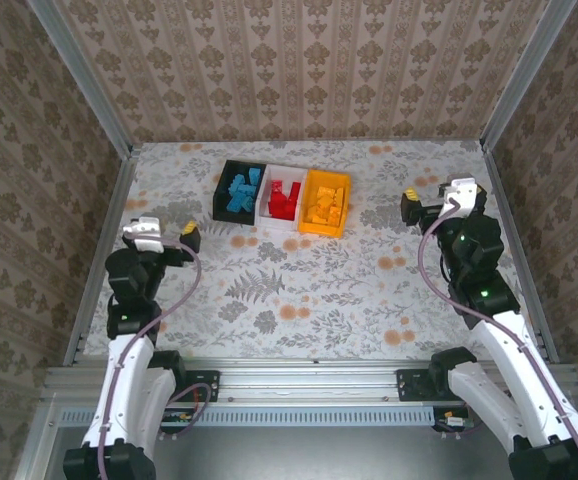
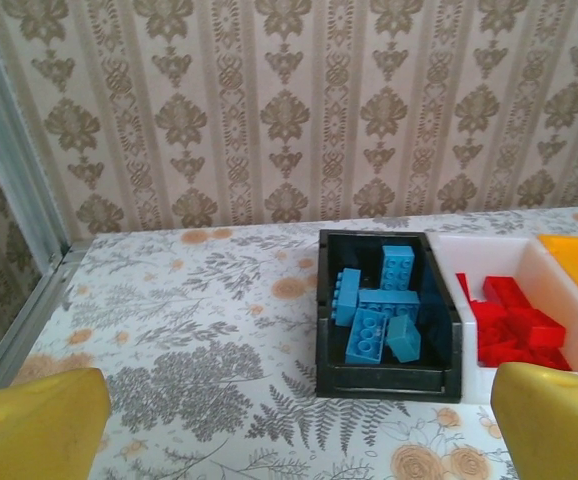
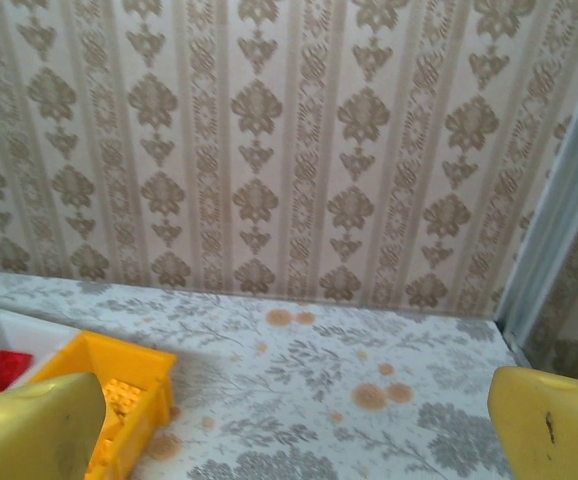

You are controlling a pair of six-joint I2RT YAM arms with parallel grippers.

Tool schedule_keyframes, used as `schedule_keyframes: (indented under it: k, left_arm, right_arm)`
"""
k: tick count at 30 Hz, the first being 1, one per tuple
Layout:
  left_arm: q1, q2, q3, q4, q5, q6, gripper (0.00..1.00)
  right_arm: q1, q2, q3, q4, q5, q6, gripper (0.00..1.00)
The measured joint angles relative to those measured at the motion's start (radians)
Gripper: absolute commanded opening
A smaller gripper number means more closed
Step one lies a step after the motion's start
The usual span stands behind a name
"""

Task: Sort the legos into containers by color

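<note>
Your left gripper [image 2: 291, 425] hangs spread wide, its yellow fingers [image 2: 39, 420] at the lower corners of the left wrist frame with nothing between them. Your right gripper [image 3: 294, 420] is spread just as wide and carries nothing. In the top frame both are raised, at the left and right sides, well apart from the bins at upper centre.

Straight ahead of the left gripper, the black rectangular plastic bin [image 2: 389, 381] holds the blue plastic bricks [image 2: 384, 310]. The white plastic bin [image 2: 489, 244] joined to its right holds the red plastic bricks [image 2: 509, 322]. The orange-yellow plastic bin [image 3: 119, 356] at the end of the row holds the orange-yellow plastic bricks [image 1: 325, 208].

Every brick you can make out lies in a bin of its own colour, so I judge the sorting all but done and the step in hand a last check. Scan the floral-patterned desk [image 1: 299, 290] slowly, because its orange blossoms could mask an orange-yellow brick, and look along the foot of the bin walls. Hold both grippers spread and high above the rims, since a nudge could shift the joined row or spill bricks.
</note>
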Motion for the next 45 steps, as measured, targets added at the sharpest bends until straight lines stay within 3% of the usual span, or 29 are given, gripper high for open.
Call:
schedule_keyframes:
  k: [5, 11, 23, 29, 36, 45]
  left_arm:
    - [-0.008, 0.000, -0.060, 0.011, -0.112, -0.054, 1.00]
    - [-0.019, 0.003, -0.082, -0.001, -0.169, -0.066, 1.00]
    - [-0.013, 0.102, -0.080, 0.006, -0.206, -0.072, 1.00]
    - [0.013, 0.318, -0.015, 0.059, -0.203, -0.065, 1.00]
    - [0.034, 0.671, 0.045, 0.242, -0.189, -0.026, 1.00]
    - [0.012, 0.835, 0.045, 0.415, -0.195, 0.013, 1.00]
  right_arm:
    - [-0.043, 0.029, -0.041, -0.003, 0.024, 0.022, 1.00]
    - [-0.081, 0.117, -0.130, 0.023, 0.028, 0.056, 1.00]
    - [-0.095, 0.487, -0.189, 0.288, 0.027, 0.110, 1.00]
    - [-0.095, 0.579, -0.199, 0.391, 0.027, 0.113, 1.00]
    - [-0.105, 0.597, -0.216, 0.457, 0.027, 0.114, 1.00]
    - [-0.115, 0.597, -0.218, 0.462, 0.027, 0.130, 1.00]
